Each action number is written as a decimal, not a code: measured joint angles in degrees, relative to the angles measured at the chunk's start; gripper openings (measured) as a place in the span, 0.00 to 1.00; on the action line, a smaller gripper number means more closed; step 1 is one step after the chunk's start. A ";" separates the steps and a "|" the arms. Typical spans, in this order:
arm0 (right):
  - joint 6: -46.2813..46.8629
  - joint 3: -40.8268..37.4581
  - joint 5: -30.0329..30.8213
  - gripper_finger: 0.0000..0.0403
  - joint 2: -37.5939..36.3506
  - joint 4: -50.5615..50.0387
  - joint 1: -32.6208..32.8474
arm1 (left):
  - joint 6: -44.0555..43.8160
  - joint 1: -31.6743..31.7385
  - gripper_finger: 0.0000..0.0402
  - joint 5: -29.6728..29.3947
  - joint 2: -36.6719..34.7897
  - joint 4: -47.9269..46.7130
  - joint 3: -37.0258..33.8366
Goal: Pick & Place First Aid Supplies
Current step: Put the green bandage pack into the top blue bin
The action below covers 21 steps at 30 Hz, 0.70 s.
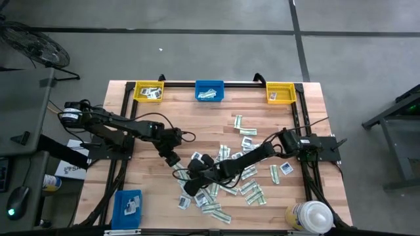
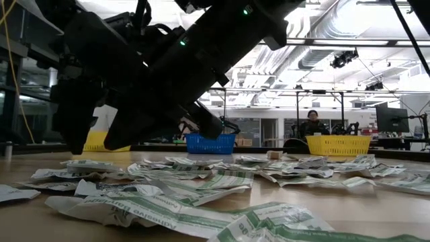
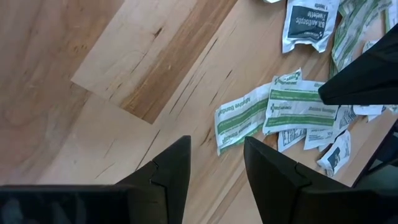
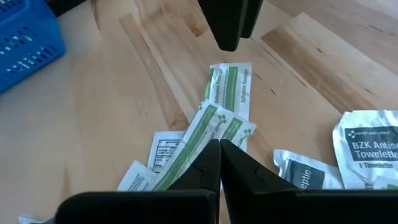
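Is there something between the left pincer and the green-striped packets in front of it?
Nothing visible on the table does: the left pincer is open above bare wood, near the green-striped packets. The right pincer works on the same pile, very close.

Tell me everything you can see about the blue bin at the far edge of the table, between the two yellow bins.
The blue bin is a small rectangular open-topped container that looks like plastic, with slotted side walls seen in the low view. It stands upright on the wooden table at the middle of the far edge, against the black frame rail, between the two yellow bins and apart from both. A few pale packets lie inside. No gripper touches it.
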 joint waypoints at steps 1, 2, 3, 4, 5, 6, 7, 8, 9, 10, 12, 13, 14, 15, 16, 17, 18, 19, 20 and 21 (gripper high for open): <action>-0.02 0.00 -0.01 0.00 0.00 -0.09 0.00 | 0.00 -0.01 0.37 -0.02 -0.01 0.00 0.00; -0.22 0.00 -0.04 0.00 0.00 -0.11 0.00 | 0.00 -0.01 0.37 -0.02 0.00 0.00 0.00; -0.65 0.00 -0.11 0.00 0.00 -0.09 0.00 | 0.00 0.00 0.37 -0.02 0.00 0.03 0.00; -1.23 0.00 -0.27 0.00 0.00 -0.01 -0.01 | 0.00 -0.01 0.37 -0.02 -0.01 0.02 0.00; -1.76 0.00 -0.44 0.00 0.00 0.09 -0.02 | 0.00 0.00 0.37 -0.02 0.00 0.02 0.00; -2.26 0.00 -0.71 0.00 0.00 0.09 -0.02 | 0.00 -0.02 0.37 -0.02 0.00 0.02 0.00; -2.73 0.00 -1.04 0.00 0.00 0.09 -0.04 | 0.00 0.00 0.37 -0.02 0.00 0.02 0.00; -3.14 0.00 -1.32 0.00 0.00 0.09 -0.09 | 0.00 0.00 0.37 -0.04 0.00 0.01 0.00; -3.42 0.00 -1.48 0.00 0.00 0.09 -0.09 | 0.00 0.00 0.37 -0.07 0.00 0.02 0.00; -3.69 0.00 -1.59 0.00 0.00 0.09 -0.09 | 0.00 -0.01 0.37 -0.07 0.00 0.03 0.00; -4.13 0.02 -1.59 0.00 0.23 0.19 -0.13 | 0.00 -0.01 0.37 -0.07 0.00 0.02 0.00; -4.47 0.04 -1.61 0.00 0.49 0.41 -0.24 | 0.00 0.00 0.37 -0.07 0.00 0.03 0.00; -4.82 0.03 -2.03 0.00 0.68 0.10 -0.35 | 0.00 0.00 0.37 -0.09 0.00 0.02 0.00; -5.12 0.02 -2.57 0.00 0.81 -0.27 -0.44 | 0.00 0.00 0.37 -0.07 0.00 0.00 -0.02; -5.45 0.02 -2.98 0.00 0.98 -0.33 -0.53 | 0.00 -0.02 0.37 -0.07 0.00 0.00 -0.01; -6.01 0.02 -3.01 0.00 1.01 -0.29 -0.65 | -0.02 0.00 0.37 -0.07 0.00 -0.02 -0.01; -6.51 0.02 -2.95 0.00 1.01 -0.33 -0.75 | -0.02 0.00 0.37 -0.03 0.00 -0.06 0.00; -6.84 0.02 -2.91 0.00 1.01 -0.33 -0.79 | -0.02 0.00 0.37 -0.02 0.00 -0.07 -0.02; -7.00 0.02 -3.15 0.00 1.01 -0.33 -0.79 | -0.02 0.00 0.37 -0.03 0.00 -0.07 -0.02; -6.93 0.02 -3.40 0.00 1.01 -0.34 -0.81 | -0.02 0.00 0.37 -0.03 0.00 -0.07 -0.02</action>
